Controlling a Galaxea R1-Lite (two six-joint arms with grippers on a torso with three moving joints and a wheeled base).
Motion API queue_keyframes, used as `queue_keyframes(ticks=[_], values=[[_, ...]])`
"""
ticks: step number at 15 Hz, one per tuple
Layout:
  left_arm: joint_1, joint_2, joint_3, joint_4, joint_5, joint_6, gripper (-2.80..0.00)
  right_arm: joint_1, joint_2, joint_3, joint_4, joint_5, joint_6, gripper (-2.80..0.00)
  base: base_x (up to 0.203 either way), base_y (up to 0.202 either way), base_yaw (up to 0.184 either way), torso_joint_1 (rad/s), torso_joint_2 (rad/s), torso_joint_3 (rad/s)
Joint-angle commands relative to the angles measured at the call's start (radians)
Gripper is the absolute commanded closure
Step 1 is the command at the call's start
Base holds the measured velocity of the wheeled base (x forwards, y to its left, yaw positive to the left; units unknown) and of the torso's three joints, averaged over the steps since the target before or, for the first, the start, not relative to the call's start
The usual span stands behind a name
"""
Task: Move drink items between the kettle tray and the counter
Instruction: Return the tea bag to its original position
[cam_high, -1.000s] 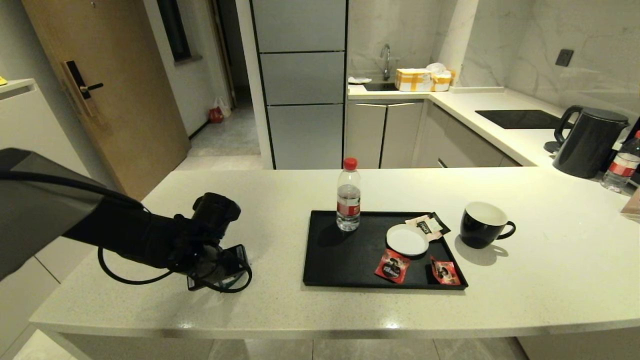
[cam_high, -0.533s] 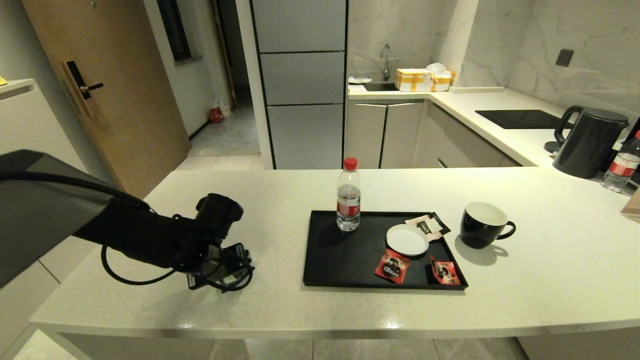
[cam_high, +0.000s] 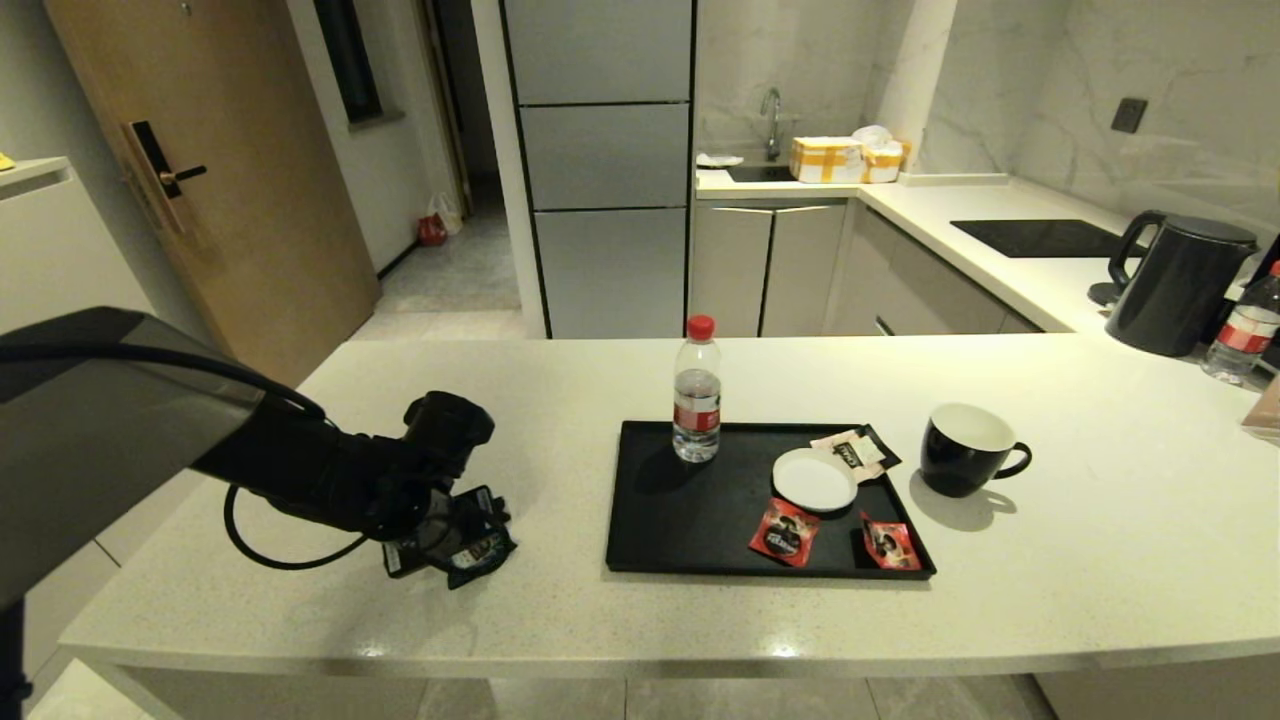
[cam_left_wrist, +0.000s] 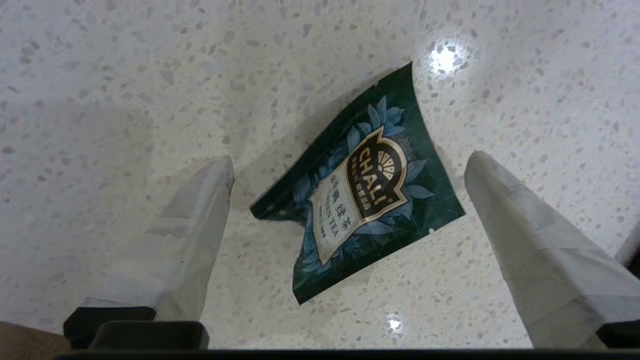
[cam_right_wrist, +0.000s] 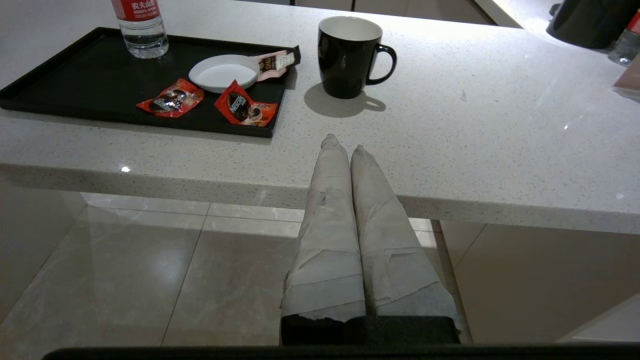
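Left end effector (cam_left_wrist: 350, 165): positioned low over the worktop (cam_high: 560, 400), to the left of the tray (cam_high: 690, 520) and well apart from it. Its two fingers (cam_left_wrist: 195, 220) are spread wide. The teal sachet (cam_left_wrist: 362, 187) lies between them on the worktop, printed face up, touching neither finger. One edge of the sachet curls slightly off the surface. In the head view the sachet (cam_high: 482, 545) shows just beyond the end effector's tip.

Right end effector (cam_right_wrist: 347, 150): held above and in front of the near worktop edge, out of the head view. Its fingers are pressed together and hold nothing.

Mug (cam_high: 965, 450): stands upright on the worktop just beside the right end of the tray, handle pointing right.

Tray contents: a water bottle (cam_high: 697, 405) stands upright near the far rim. A white saucer (cam_high: 814, 480) sits toward the right end, with pale packets (cam_high: 852, 450) at its far side overlapping the tray corner. Two red sachets (cam_high: 786, 532) lie near the front rim.

A black kettle (cam_high: 1180, 285) stands at the far right of the worktop.
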Motion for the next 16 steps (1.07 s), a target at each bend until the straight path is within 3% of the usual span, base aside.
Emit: queue_keyframes(ticks=[1, 2, 14, 16], values=[[0.000, 0.002, -0.006, 0.002, 0.000, -0.002, -2.80, 0.000, 0.000, 0.003, 0.000, 0.001, -0.002, 0.00, 0.000, 0.000, 0.000, 0.000, 0.00, 0.000], [0.000, 0.005, -0.006, 0.001, 0.000, -0.002, 0.00, 0.000, 0.000, 0.003, 0.000, 0.001, -0.002, 0.00, 0.000, 0.000, 0.000, 0.000, 0.00, 0.000], [-0.005, -0.007, -0.025, -0.022, -0.015, -0.001, 0.00, 0.000, 0.000, 0.003, 0.000, 0.001, -0.001, 0.00, 0.000, 0.000, 0.000, 0.000, 0.00, 0.000], [-0.027, -0.072, -0.030, -0.037, -0.064, 0.010, 0.00, 0.000, 0.000, 0.003, 0.000, 0.001, -0.003, 0.00, 0.000, 0.000, 0.000, 0.000, 0.00, 0.000]])
